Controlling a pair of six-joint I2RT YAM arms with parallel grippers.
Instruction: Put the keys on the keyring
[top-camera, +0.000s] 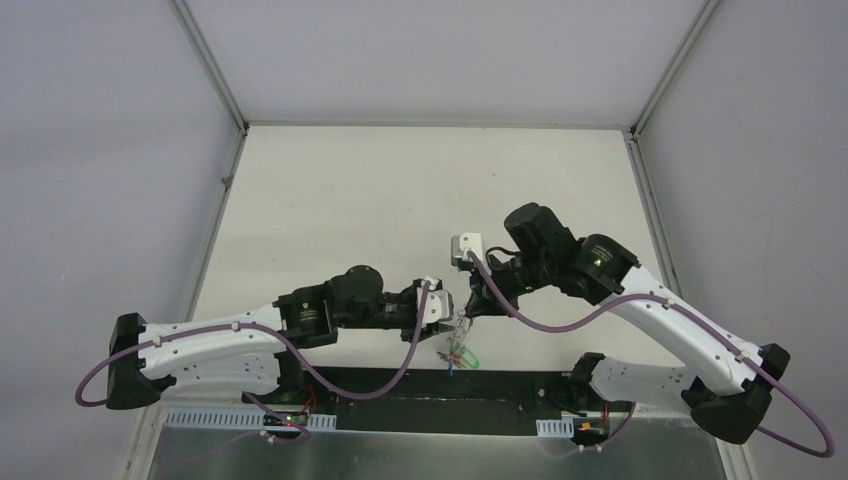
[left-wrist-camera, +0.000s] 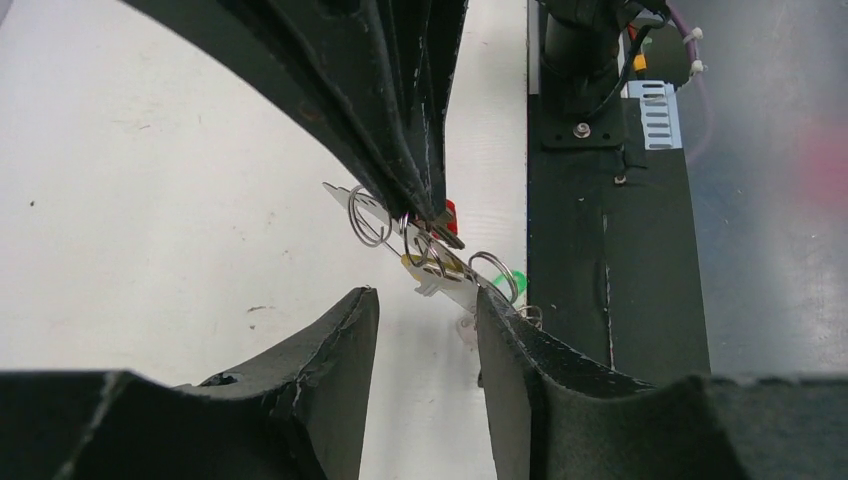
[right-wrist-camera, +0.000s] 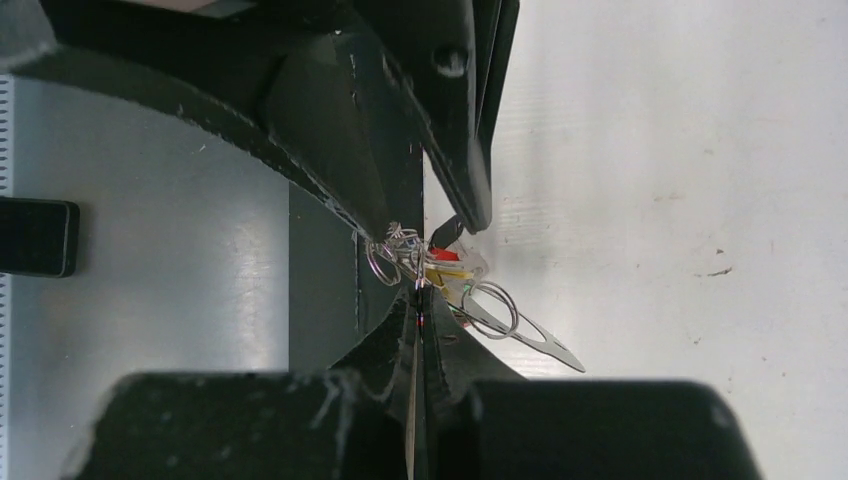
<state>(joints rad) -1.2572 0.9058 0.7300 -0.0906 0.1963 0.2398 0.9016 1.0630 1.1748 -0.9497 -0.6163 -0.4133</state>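
White bench (top-camera: 400, 200) lies below. Your right jaws are pressed together, pinching the bunch of keys (right-wrist-camera: 440, 268) near the front edge; your left jaws stand spread just beside it. Judge it light, loose, slippery metal: take a flat head, not a thin wire loop (right-wrist-camera: 490, 308). One silvery blade (right-wrist-camera: 540, 345) slants outward across the left jaws' front. You cannot single out the keyring.

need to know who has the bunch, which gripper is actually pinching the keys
The right gripper: its jaws are pinched shut on the keys, coming in from above in the left wrist view. The left gripper has its jaws apart, gripping nothing.
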